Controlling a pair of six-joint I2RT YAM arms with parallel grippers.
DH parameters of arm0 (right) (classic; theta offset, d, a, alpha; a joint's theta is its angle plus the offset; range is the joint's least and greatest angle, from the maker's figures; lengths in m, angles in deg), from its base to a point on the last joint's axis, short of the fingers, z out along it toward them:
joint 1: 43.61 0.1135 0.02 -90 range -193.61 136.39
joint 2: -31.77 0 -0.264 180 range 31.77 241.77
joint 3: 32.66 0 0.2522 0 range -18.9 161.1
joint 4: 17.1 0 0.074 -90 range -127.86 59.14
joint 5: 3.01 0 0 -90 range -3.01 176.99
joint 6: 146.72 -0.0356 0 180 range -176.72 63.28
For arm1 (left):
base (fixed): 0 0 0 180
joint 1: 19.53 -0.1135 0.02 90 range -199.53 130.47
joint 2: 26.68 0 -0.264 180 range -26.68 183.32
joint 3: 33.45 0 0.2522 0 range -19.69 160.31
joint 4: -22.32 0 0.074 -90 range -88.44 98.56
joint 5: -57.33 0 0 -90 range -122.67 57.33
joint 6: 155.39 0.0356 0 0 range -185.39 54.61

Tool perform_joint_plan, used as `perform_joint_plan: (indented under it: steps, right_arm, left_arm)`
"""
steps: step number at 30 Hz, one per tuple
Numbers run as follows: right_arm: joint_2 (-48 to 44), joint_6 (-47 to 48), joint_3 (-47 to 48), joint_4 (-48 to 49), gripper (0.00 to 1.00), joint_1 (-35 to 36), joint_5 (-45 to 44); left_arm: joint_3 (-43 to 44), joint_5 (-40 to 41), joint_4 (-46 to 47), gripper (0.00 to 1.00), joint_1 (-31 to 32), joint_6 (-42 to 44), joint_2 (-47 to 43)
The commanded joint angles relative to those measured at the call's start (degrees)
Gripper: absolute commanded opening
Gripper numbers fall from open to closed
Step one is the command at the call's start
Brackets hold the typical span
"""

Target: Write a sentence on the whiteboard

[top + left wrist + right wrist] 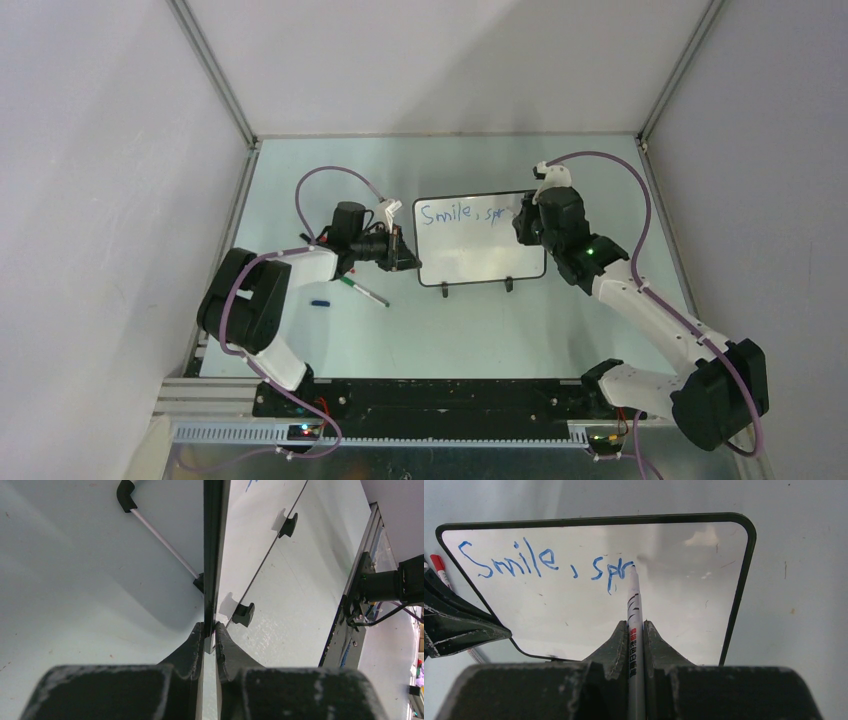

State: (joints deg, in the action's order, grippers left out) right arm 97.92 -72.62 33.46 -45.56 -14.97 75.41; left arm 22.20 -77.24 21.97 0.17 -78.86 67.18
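Observation:
The whiteboard [480, 258] stands on the table on its two black feet, leaning back. My left gripper [405, 262] is shut on its left edge; in the left wrist view the jaws [210, 630] pinch the thin black frame [215, 555] edge-on. My right gripper [525, 225] is shut on a white marker [634, 612]. The marker's tip rests on the board just after the last letter. The sentence [544, 562] reads "Smile, spr" in blue along the top of the board [684, 595]. It also shows from above as the sentence [465, 213].
A spare marker [362, 291] lies on the table left of the board, with a small blue cap [320, 301] further left. The left wrist view shows the board and the feet [243, 614]. Grey walls enclose the table.

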Motion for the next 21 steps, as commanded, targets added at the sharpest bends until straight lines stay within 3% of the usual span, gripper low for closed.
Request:
perform_joint_plan:
  steps: [1, 21]
  right_arm:
    - [0.70, -0.44, 0.28, 1.40, 0.00, -0.42, -1.00]
    - [2.77, -0.58, 0.94, 1.83, 0.00, -0.77, -0.14]
  left_arm:
    - [-0.21, 0.90, -0.07, 0.00, 0.16, 0.73, -1.57]
    - [-0.24, 1.15, -0.14, 0.00, 0.32, 0.86, -1.83]
